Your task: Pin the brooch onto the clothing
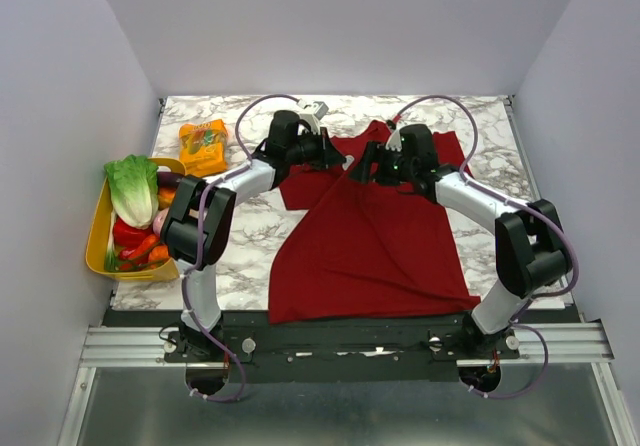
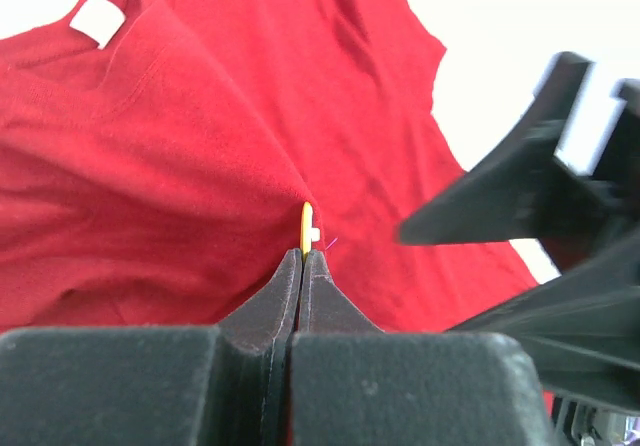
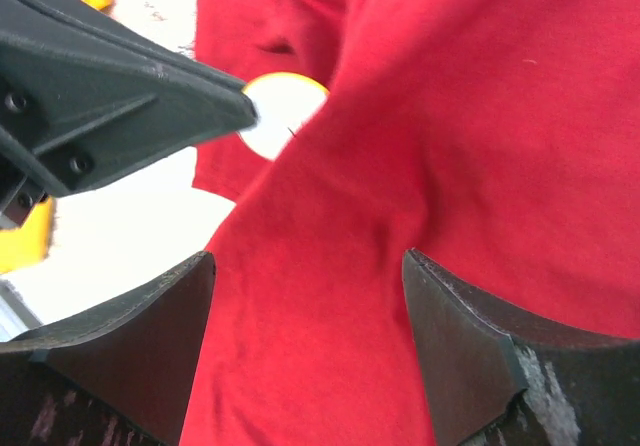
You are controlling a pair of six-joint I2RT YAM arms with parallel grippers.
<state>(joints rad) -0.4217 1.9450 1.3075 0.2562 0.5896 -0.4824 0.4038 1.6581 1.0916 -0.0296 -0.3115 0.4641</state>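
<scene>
Pinching the brooch point(image 2: 307, 228) edge-on at frame centre, the left gripper point(image 2: 302, 256) holds it clamped against the dark red T-shirt point(image 2: 200, 146); the right gripper point(image 3: 310, 336), lower frame, stands spread wide above the same T-shirt, apparently gripping nothing.

Bright even light; wrist views overexposed, seemingly blurred up close.

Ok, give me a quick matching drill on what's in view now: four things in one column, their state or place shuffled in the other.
Things:
1. brooch
2. left pincer
3. right pincer
4. snack packet

States or places:
A. open, jaws wide apart over red fabric
B. orange, lying apart from the T-shirt, to its left
C. yellow-gold, edge-on against the T-shirt, gripped at its rim
D. shut on a small round badge

Pairs: 1-C, 2-D, 3-A, 4-B
</scene>
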